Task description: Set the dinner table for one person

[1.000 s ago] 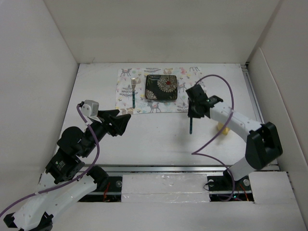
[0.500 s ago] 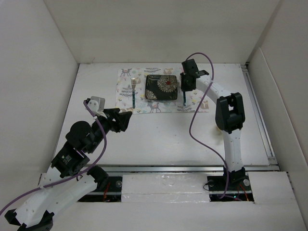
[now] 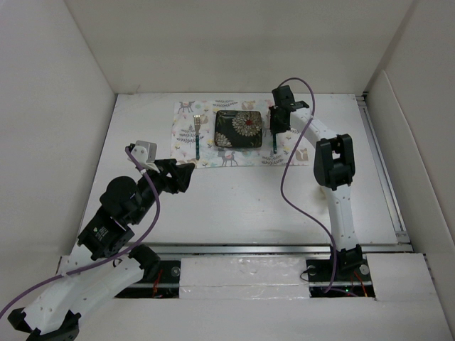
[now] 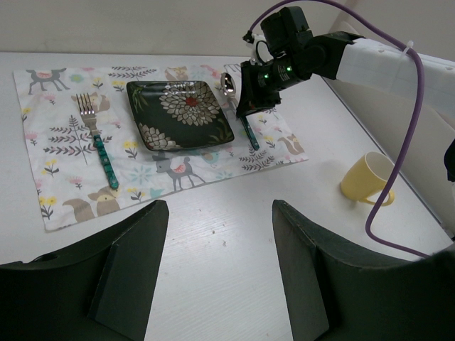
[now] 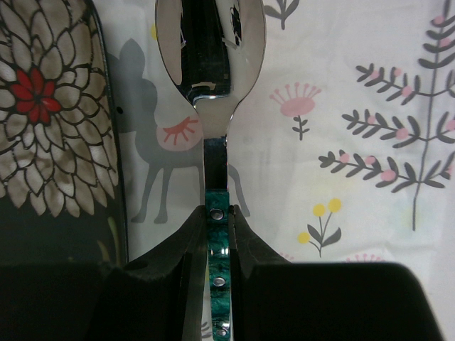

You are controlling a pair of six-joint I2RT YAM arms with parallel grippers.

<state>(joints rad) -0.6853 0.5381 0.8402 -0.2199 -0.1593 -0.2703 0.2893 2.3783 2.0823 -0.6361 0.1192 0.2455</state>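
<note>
On the white dinner table (image 3: 242,206) lies a pastel animal-print placemat (image 3: 185,145) with a dark floral square plate (image 3: 238,130) at its middle and a green-handled fork (image 3: 196,138) left of the plate. My right gripper (image 5: 217,227) is shut on the green handle of a spoon (image 5: 211,42), just right of the plate (image 5: 50,106). The spoon (image 4: 250,135) sits low over the mat, bowl pointing away; I cannot tell whether it touches. My left gripper (image 4: 220,213) hangs open and empty over bare table near the mat's front left corner.
A yellow cup (image 4: 370,181) lies on its side on the table, right of the placemat (image 4: 64,177). White walls enclose the table on the left, back and right. The right arm's purple cable (image 3: 284,185) loops above the middle of the table.
The right arm carried the spoon from the middle of the table to the placemat, right of the plate, and is still moving. The left arm shifted slightly.
</note>
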